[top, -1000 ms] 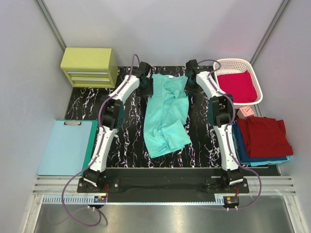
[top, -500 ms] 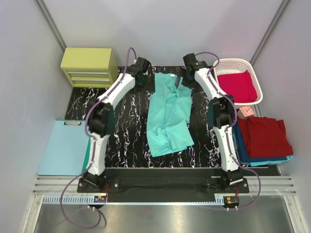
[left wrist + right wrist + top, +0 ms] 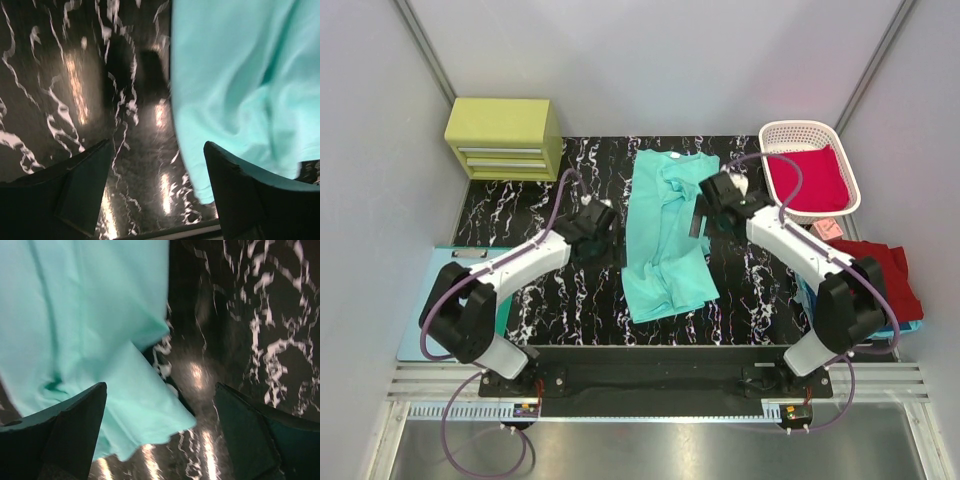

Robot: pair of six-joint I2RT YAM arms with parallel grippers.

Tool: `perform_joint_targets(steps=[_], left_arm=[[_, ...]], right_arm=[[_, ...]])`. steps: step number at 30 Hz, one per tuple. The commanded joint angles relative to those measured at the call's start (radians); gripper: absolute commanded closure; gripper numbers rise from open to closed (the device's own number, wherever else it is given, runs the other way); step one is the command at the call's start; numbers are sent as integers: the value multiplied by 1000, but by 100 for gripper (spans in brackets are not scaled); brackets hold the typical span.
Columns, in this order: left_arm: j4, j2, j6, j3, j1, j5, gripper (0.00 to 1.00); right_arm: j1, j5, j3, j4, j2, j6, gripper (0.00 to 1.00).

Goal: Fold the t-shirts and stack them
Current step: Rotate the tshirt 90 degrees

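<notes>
The mint-teal shirt [image 3: 665,235] lay lengthwise down the middle of the black marbled surface [image 3: 520,205], collar toward the far edge, rumpled and partly doubled over itself. The left jaws stood open and empty just off the shirt's left edge, with bare surface and the cloth's border showing between them. The right jaws, also spread wide and gripping nothing, hung over the shirt's right edge. A crimson shirt [image 3: 810,178] sat in the white basket [image 3: 775,130] at the far right corner, and a dark red shirt [image 3: 902,285] lay at the right edge.
</notes>
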Motion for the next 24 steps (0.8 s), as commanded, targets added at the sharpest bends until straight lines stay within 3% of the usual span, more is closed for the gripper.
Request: perform_joint_targets(steps=[1,3,8,18,24], left_arm=[[65,-42,-17,-38,-71,27,18],[37,-28,9,-40,-100,27,14],[74,-16,6,-69,-212,-32,1],[62,115,-32,-77,-261,25,6],[11,193,-17,-48,-287,60,10]], right_arm=[[55,32,-139,27,-103,83,0],[66,-57,-175,-6,-129,71,0],[132,-41,-308,38,-257,129,0],[155,-47,-394,3,-278,180,0],[157,-21,-348,-2,-261,154,0]])
